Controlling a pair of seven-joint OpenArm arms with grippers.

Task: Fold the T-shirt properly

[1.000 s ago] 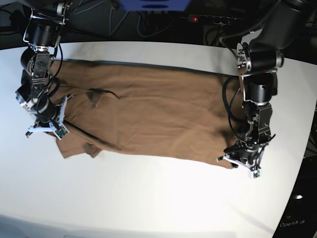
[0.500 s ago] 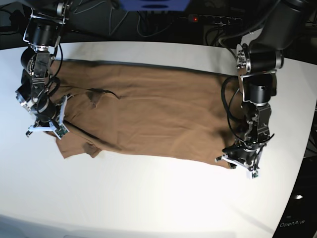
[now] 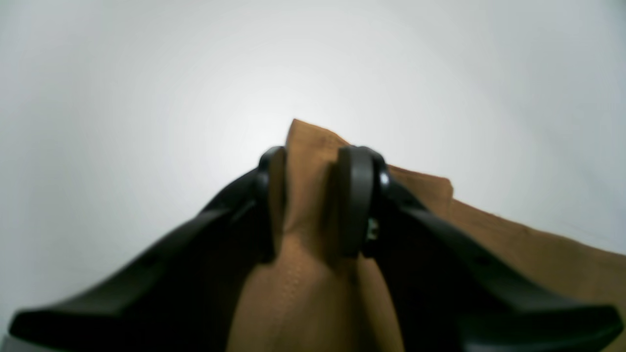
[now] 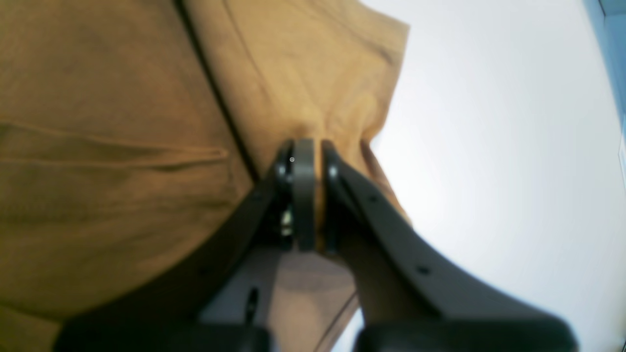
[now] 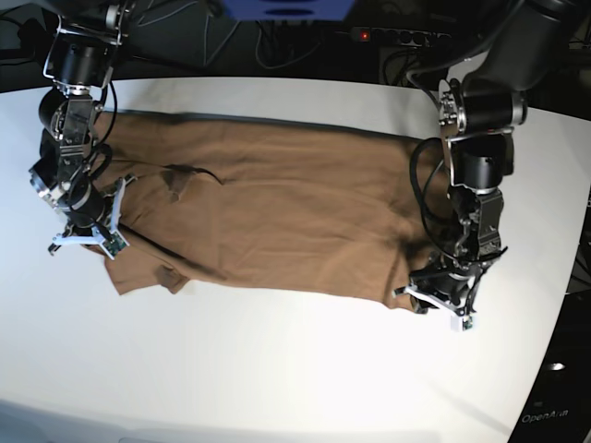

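Note:
The tan T-shirt (image 5: 277,212) lies spread across the white table (image 5: 277,369), with its sleeve end at the left and its hem at the right. My left gripper (image 5: 434,309) is at the near right corner of the hem. In the left wrist view it (image 3: 313,161) is shut on a bunched fold of the T-shirt (image 3: 303,293). My right gripper (image 5: 88,242) is at the near left sleeve. The right wrist view shows it (image 4: 307,146) pinched tight on the T-shirt (image 4: 98,146) at the cloth's edge.
A power strip (image 5: 397,37) with a red light and loose cables lie beyond the table's far edge, beside a blue object (image 5: 286,7). Bare white tabletop runs along the front and to the right of the hem.
My left gripper has shifted a little to the left, drawing the hem corner with it. The right arm has stayed put.

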